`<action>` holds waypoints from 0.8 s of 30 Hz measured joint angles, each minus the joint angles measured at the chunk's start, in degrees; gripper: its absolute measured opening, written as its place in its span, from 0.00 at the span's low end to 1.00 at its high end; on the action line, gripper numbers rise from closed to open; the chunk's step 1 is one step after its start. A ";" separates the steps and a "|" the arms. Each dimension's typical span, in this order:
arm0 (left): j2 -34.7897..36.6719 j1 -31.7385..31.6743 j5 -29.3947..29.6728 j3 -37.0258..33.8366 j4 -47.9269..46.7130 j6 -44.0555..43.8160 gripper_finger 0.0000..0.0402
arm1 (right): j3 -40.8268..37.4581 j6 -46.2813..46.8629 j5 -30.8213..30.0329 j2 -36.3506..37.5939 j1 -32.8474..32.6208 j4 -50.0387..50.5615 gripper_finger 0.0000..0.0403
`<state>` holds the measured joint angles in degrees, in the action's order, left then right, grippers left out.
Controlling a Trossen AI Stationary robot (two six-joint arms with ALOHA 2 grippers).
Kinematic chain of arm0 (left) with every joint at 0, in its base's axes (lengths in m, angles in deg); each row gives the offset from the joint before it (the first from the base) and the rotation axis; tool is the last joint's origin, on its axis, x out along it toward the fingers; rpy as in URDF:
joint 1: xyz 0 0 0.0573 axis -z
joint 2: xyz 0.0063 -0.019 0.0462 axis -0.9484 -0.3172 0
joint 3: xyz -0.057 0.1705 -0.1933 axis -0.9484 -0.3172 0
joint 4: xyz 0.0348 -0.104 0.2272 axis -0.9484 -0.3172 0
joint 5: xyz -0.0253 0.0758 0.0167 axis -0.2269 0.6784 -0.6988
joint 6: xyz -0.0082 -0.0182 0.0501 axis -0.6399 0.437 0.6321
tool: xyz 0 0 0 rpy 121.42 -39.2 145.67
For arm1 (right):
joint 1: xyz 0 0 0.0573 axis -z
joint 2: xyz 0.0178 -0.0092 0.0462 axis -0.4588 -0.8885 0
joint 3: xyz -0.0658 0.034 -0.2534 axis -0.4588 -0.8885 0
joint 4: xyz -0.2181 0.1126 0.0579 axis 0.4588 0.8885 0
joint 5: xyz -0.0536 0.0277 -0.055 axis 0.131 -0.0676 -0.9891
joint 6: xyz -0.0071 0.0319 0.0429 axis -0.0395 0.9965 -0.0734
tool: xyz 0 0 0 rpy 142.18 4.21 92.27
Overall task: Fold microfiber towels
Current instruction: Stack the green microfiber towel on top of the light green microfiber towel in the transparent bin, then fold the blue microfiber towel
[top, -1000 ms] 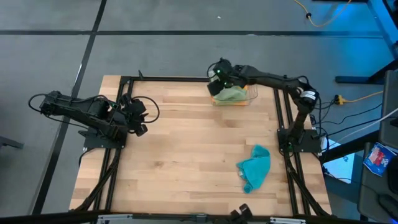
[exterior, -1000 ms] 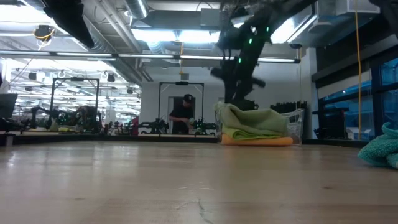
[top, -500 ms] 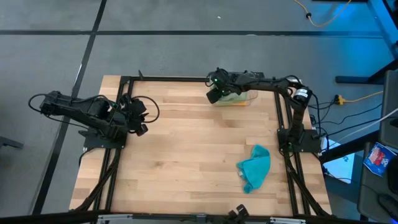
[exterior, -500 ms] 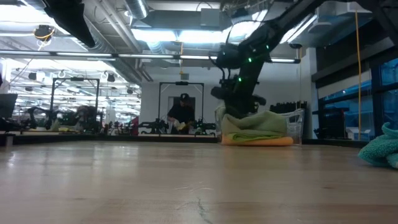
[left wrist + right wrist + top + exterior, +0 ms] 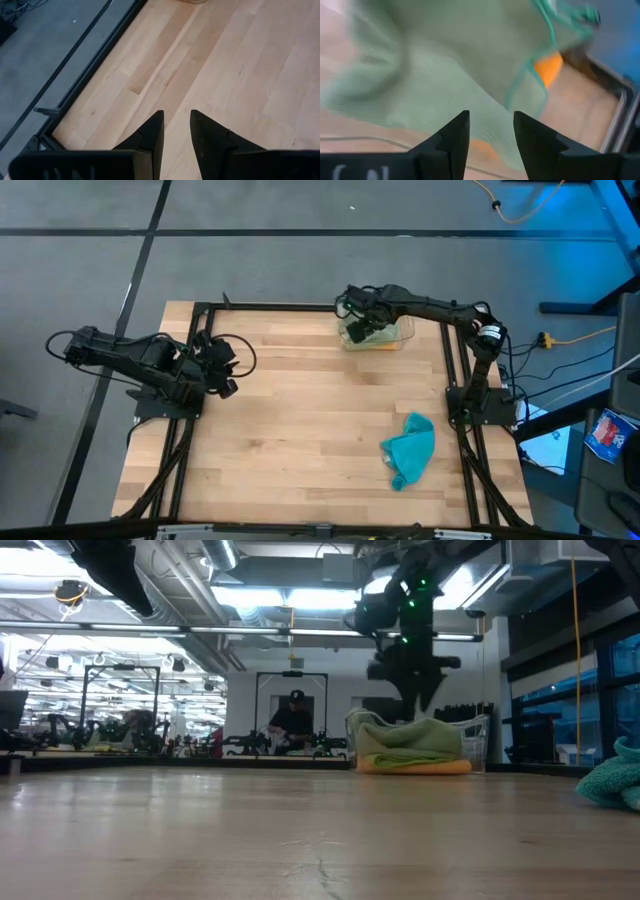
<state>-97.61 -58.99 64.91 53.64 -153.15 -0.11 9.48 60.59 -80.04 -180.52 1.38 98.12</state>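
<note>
Even overhead light falls on the pale wood counter (image 5: pixel 300 420), with faint shadows. At counter height, bright ceiling strip lights (image 5: pixel 290 595) glare and silhouette the arm. The right wrist view is smeared by motion blur; blue tint colours the far right floor

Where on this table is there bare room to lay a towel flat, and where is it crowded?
Bare wood spans the middle, between the left gripper at the left edge and the teal towel at the near right. The far right corner is crowded: the right gripper hangs over the clear bin of stacked towels.
</note>
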 joint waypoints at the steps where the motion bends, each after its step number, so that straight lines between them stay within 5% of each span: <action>1: 0.00 0.00 0.00 0.00 0.00 0.00 0.22 | -0.95 0.87 0.02 0.00 0.25 0.76 0.39; 12: 0.00 0.00 0.00 0.00 -0.02 0.00 0.22 | -15.27 0.70 3.62 -0.26 0.84 -8.48 0.39; 24: 0.00 -0.02 0.00 -0.02 -0.03 -1.12 0.22 | 0.14 -1.96 -1.06 0.73 -0.83 4.01 0.39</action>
<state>-97.61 -59.02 64.91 53.62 -153.18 -1.23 9.63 58.63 -81.10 -179.79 0.56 102.13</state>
